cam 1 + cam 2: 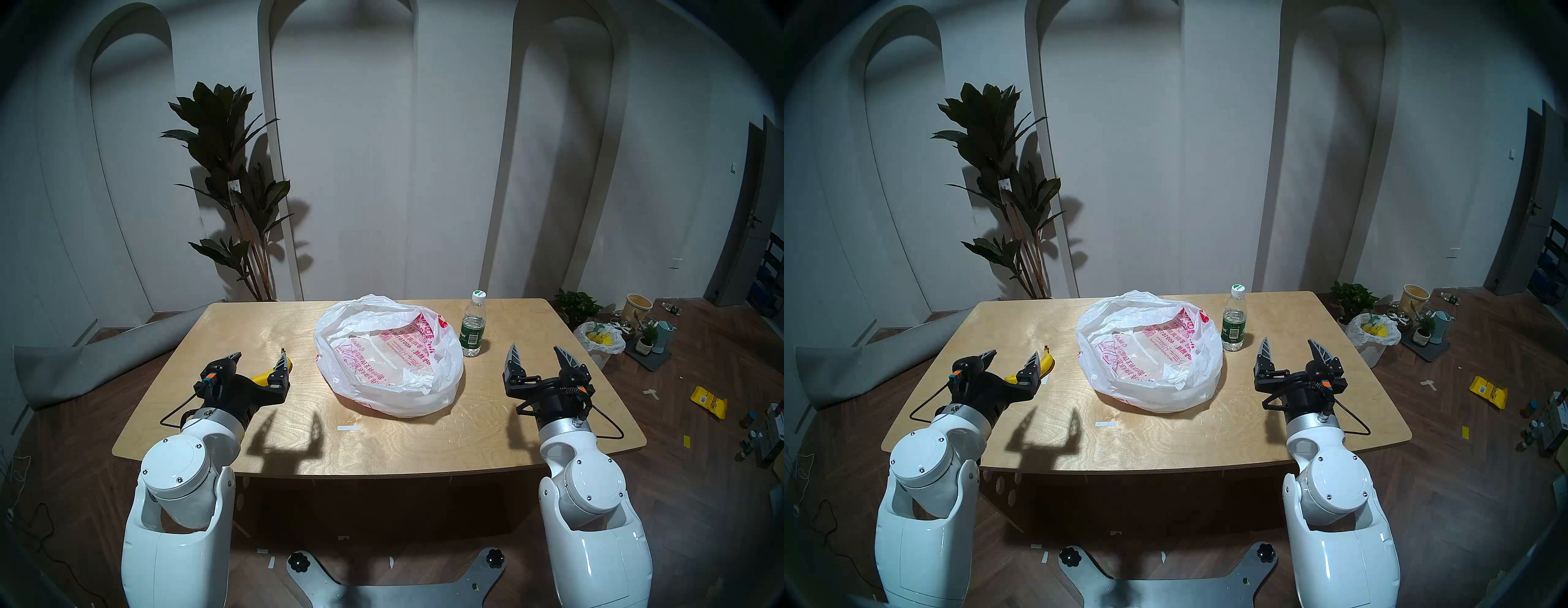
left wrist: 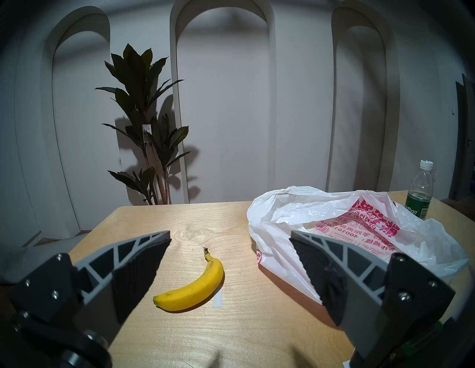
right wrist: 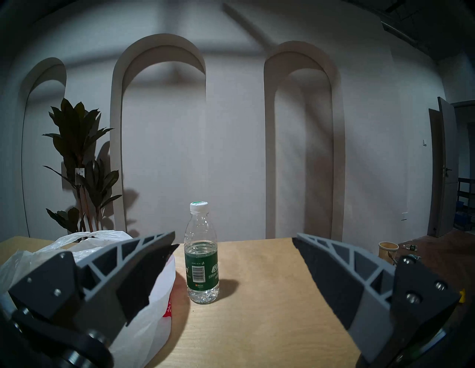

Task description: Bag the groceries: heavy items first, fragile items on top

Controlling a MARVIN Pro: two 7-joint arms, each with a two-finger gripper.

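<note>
Right gripper (image 3: 235, 245) is spread wide and empty with the water bottle (image 3: 201, 253) standing upright just ahead of it beside the bag (image 1: 388, 356), so I'd go straight in and pinch the label band, banana (image 2: 191, 285) waits till after.

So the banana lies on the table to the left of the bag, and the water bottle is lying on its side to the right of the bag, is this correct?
Not quite. The water bottle stands upright with its white cap on top, as the right wrist view shows. The rest holds: the banana lies on the table to the left of the bag, and the bottle is on the bag's right.
</note>
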